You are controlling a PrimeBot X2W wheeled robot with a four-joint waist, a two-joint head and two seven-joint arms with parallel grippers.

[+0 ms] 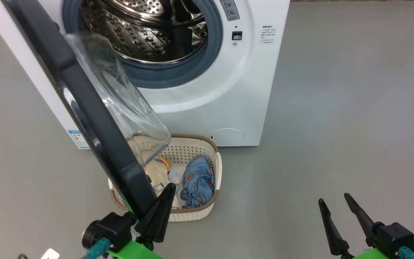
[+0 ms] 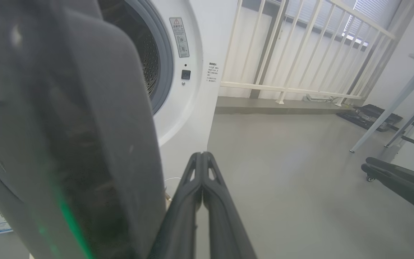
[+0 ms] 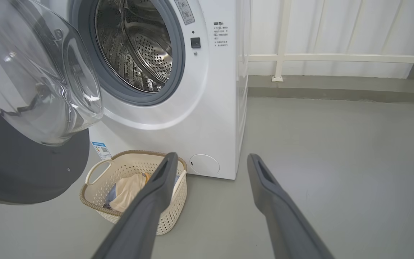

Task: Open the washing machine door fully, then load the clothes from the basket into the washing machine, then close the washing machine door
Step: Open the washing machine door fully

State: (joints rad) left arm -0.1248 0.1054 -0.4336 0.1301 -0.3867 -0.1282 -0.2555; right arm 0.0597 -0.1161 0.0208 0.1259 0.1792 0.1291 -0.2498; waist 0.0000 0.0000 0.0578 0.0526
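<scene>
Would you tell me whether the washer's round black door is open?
Open: the glossy black round door hangs off the white washer, baring its steel drum.

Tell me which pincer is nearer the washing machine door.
Left. The left pincer, shut, sits right beside the washing machine door at its lower edge, touching or nearly so. The right pincer, open, hangs far off to its right over the floor.

The white washing machine (image 1: 235, 100) stands open, its steel drum showing. The glossy black washing machine door (image 1: 92, 118) hangs swung out over the cream basket (image 1: 192, 144), which sits on the floor touching the machine's front. The clothes (image 1: 198, 181) lie inside it, the cream one left and the blue one right.
</scene>
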